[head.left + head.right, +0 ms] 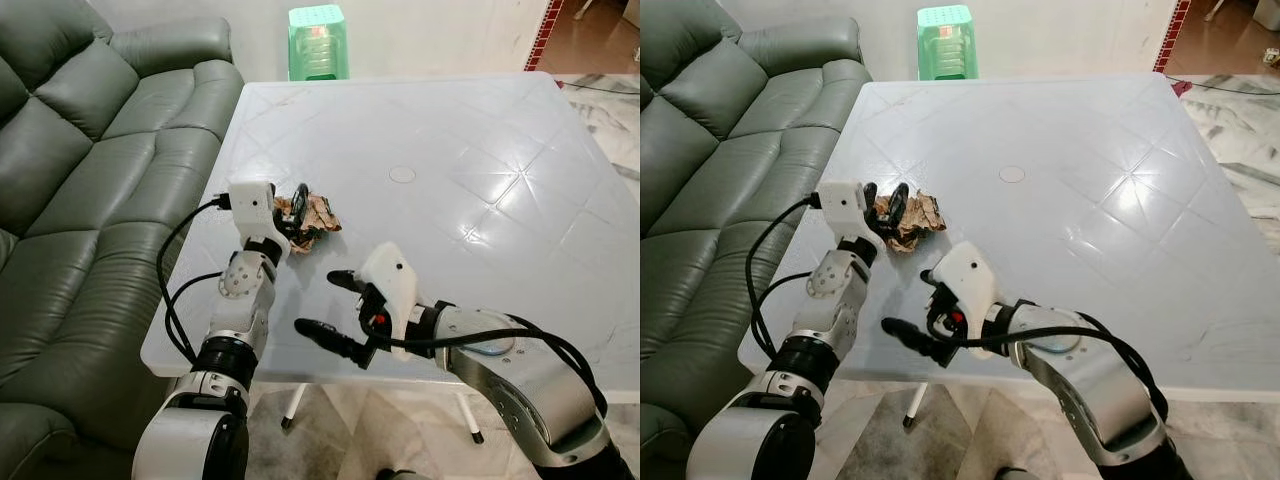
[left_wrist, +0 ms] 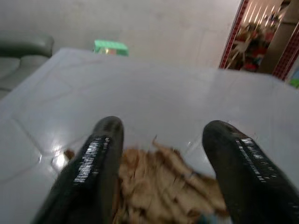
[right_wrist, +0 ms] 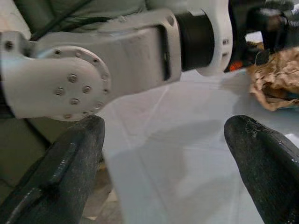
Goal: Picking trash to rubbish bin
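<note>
The left gripper (image 2: 161, 163) straddles the crumpled brown trash (image 1: 318, 217) near the table's (image 1: 480, 130) sofa-side edge, fingers spread either side, seemingly to pinch it, while the right gripper (image 1: 335, 308), also spread, hovers empty nearby.

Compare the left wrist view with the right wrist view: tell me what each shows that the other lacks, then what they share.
Left wrist view alone: the green stool beyond the table and a red-framed doorway, with the left gripper open astride the crumpled brown paper. Right wrist view alone: the left arm's silver forearm, with the right gripper open. Shared: the paper and the white table.
</note>
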You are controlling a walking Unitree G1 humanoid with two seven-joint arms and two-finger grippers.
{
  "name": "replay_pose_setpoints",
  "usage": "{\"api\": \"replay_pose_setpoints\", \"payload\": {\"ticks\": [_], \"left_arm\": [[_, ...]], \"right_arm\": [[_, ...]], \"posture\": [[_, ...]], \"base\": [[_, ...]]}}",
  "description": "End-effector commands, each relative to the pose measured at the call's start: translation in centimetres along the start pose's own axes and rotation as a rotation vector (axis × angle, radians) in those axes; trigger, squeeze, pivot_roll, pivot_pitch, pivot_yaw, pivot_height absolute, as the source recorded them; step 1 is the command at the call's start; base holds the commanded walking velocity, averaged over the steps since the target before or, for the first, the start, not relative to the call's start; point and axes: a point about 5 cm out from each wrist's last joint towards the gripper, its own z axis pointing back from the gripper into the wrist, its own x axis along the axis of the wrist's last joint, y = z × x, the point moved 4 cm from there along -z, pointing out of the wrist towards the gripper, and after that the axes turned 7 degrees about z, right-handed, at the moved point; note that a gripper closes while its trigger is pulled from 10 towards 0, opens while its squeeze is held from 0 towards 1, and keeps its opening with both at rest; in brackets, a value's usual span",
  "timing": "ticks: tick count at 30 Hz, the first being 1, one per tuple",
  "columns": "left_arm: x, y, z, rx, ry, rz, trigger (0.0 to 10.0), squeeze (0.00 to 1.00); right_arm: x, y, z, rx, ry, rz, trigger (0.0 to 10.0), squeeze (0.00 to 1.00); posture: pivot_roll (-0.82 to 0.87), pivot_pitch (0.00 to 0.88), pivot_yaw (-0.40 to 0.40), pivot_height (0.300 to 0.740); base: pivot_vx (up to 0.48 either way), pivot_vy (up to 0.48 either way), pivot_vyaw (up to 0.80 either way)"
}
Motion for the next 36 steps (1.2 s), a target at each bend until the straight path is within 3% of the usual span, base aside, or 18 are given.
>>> {"api": "replay_pose_setpoints", "payload": {"ticks": [1, 11, 14, 17, 18, 19, 20, 21, 36], "left_arm": [[0.4, -0.2, -0.4, -0.014, -0.004, -0.023, 10.0, 1.0], [-0.8, 0.6, -0.6, 0.048, 0.071, -0.1, 10.0, 1.0], [-2.2, 1.1, -0.2, 0.076, 0.144, -0.12, 10.0, 1.0], [-4.1, 1.3, 0.5, 0.07, 0.246, -0.203, 10.0, 1.0], [-4.5, 1.4, 0.6, 0.065, 0.263, -0.206, 10.0, 0.46], [-4.7, 1.4, 0.8, 0.061, 0.275, -0.206, 10.0, 0.46], [-5.3, 1.5, 1.1, 0.061, 0.3, -0.235, 3.9, 0.0], [-5.4, 1.6, 1.2, 0.063, 0.303, -0.228, 0.0, 0.0], [-5.7, 2.3, 1.6, 0.084, 0.312, -0.224, 0.0, 0.0]], "right_arm": [[0.4, 0.8, 0.1, 0.038, -0.013, 0.002, 10.0, 0.0], [0.5, 1.6, 0.2, 0.069, -0.015, -0.009, 10.0, 0.0], [0.5, 1.7, 0.2, 0.074, -0.015, -0.011, 10.0, 0.0], [0.5, 1.8, 0.2, 0.076, -0.014, -0.012, 10.0, 0.0], [0.5, 1.8, 0.2, 0.076, -0.013, -0.012, 10.0, 0.0], [0.5, 1.8, 0.2, 0.075, -0.012, -0.012, 10.0, 0.0], [0.5, 1.8, 0.2, 0.076, -0.012, -0.013, 10.0, 0.0], [0.5, 1.8, 0.2, 0.077, -0.011, -0.013, 10.0, 0.0], [0.4, 1.8, 0.1, 0.08, -0.008, -0.013, 10.0, 0.0]], "posture": [[-0.18, 0.063, 0.037, 0.74], [-0.19, 0.073, 0.045, 0.74], [-0.19, 0.075, 0.047, 0.74], [-0.19, 0.076, 0.048, 0.74], [-0.19, 0.078, 0.048, 0.74], [-0.19, 0.078, 0.048, 0.74], [-0.19, 0.078, 0.048, 0.74], [-0.19, 0.078, 0.048, 0.74], [-0.18, 0.072, 0.049, 0.74]], "base": [[0.0, 0.0, 0.0], [0.0, 0.0, 0.0], [0.0, 0.0, 0.0], [0.0, 0.0, 0.0], [0.0, 0.0, 0.0], [0.0, 0.0, 0.0], [0.0, 0.0, 0.0], [0.0, 0.0, 0.0], [0.0, 0.0, 0.0]]}}
